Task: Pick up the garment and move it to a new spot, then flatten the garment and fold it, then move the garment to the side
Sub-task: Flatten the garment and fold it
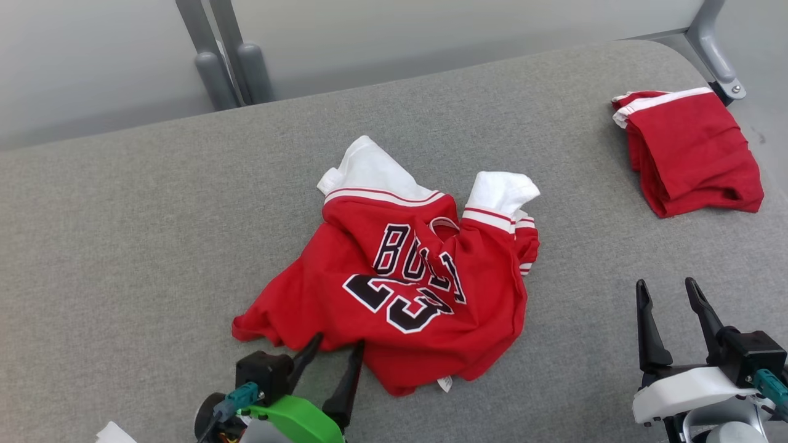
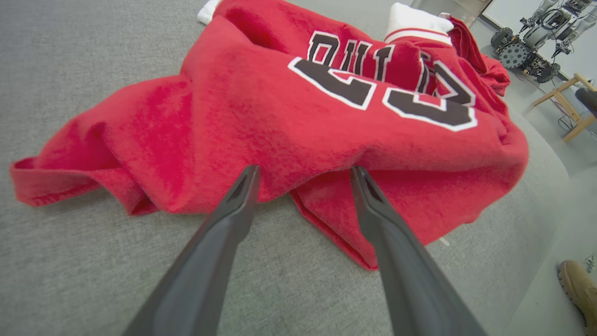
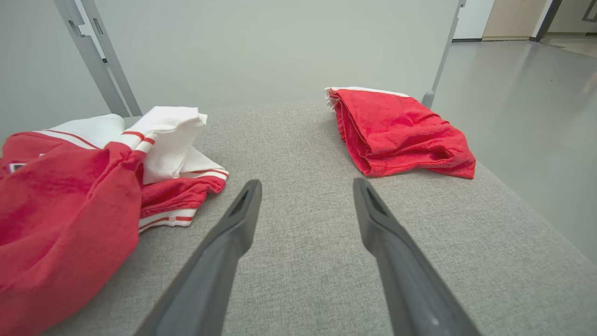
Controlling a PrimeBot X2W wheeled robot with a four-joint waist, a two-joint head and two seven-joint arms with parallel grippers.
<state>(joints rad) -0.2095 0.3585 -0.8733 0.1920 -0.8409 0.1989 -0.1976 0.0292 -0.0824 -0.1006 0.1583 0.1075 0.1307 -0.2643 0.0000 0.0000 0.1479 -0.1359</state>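
The garment (image 1: 394, 295) is a red jersey with white sleeves and black "23" lettering, lying crumpled at the middle of the grey table (image 1: 123, 246). My left gripper (image 1: 338, 342) stands open at its near hem. In the left wrist view the fingertips of the left gripper (image 2: 303, 170) rest right at the edge of a raised fold of the garment (image 2: 261, 116), with nothing pinched between them. My right gripper (image 1: 666, 283) is open above bare table, to the right of the garment. The right wrist view has the right gripper (image 3: 305, 183) empty, with the garment (image 3: 60, 210) to its left.
A second red garment (image 1: 689, 151), folded, lies at the table's far right corner, ahead of the right gripper (image 3: 396, 135). Grey frame posts (image 1: 234, 67) stand behind the far edge. A person's shoe (image 2: 578, 284) is on the floor beside the table.
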